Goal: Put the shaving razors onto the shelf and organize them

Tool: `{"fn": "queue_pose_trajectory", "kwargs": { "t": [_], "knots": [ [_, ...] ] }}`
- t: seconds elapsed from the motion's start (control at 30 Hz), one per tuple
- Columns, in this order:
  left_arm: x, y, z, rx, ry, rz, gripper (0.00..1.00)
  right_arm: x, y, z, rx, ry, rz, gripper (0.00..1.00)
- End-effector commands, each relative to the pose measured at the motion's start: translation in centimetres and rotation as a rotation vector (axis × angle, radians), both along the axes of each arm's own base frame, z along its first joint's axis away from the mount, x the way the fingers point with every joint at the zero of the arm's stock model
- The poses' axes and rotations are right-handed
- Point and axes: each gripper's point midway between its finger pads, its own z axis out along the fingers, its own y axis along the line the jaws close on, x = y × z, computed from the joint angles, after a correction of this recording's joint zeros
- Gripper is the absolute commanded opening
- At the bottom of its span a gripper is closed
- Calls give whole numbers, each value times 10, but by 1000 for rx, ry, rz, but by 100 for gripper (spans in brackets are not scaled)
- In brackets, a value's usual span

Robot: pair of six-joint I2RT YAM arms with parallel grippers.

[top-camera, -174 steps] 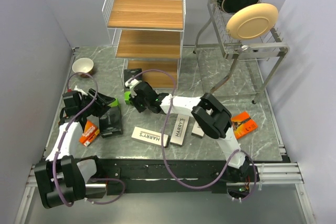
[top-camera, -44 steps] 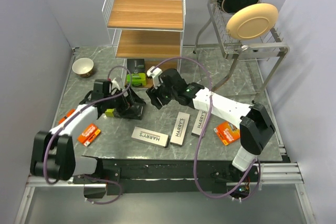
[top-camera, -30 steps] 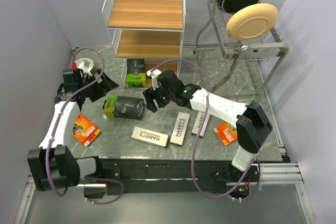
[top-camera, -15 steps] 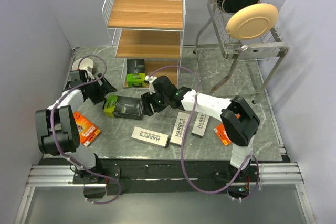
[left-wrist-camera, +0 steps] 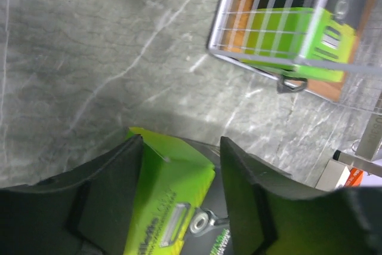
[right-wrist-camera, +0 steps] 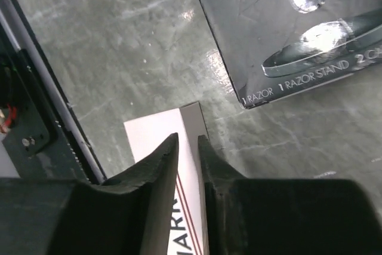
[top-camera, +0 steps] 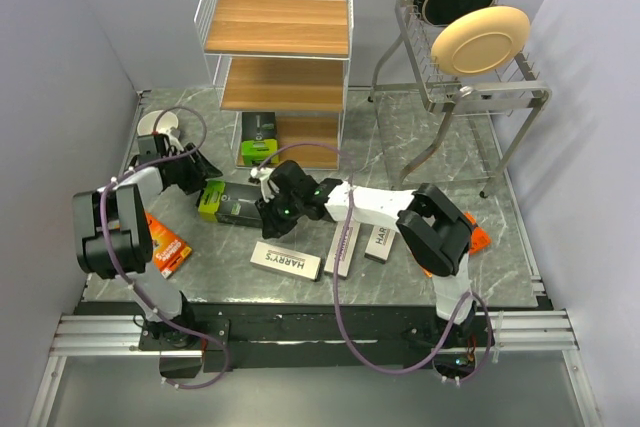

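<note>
A black box with a lime-green end point(top-camera: 238, 204) lies flat left of centre. My left gripper point(top-camera: 207, 186) is open, its fingers point(left-wrist-camera: 113, 195) straddling that lime end point(left-wrist-camera: 170, 186); the left finger is against it and the right one stands apart. My right gripper point(top-camera: 268, 225) is nearly shut and empty, just above the end of a white HARRY'S box point(top-camera: 285, 260), which also shows in the right wrist view point(right-wrist-camera: 155, 141). The black box point(right-wrist-camera: 286, 28) lies beside it. A second black-and-lime box point(top-camera: 260, 137) sits in the bottom tier of the white wire shelf point(top-camera: 278, 7).
Two more HARRY'S boxes point(top-camera: 340, 247) point(top-camera: 380, 240) lie under the right arm. An orange pack point(top-camera: 165, 245) is at the left and another point(top-camera: 478, 237) at the right. A white bowl point(top-camera: 160, 122) and a grey dish rack point(top-camera: 470, 82) stand behind.
My right gripper has moved nearer, from beside the black box to over the front HARRY'S box. My left gripper has slid onto the box's lime end.
</note>
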Motion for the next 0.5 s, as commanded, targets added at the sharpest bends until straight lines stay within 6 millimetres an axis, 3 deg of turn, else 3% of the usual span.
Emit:
{"fn": "queue_pose_trajectory", "kwargs": {
  "t": [0.0,0.17,0.3,0.47],
  "knots": [
    [2,-3,2,-9,16,-46,56,22,11,10,22,-69,-54,22],
    [-33,-13,-4,-30,78,-73,53,51,-2,4,-58,-168,-183,18],
    [-59,-24,-2,-63,94,-87,52,75,-16,16,-108,-291,-242,16],
    [-88,-44,0,-85,90,-123,51,88,-43,26,-152,-373,-249,14]
  ]
}}
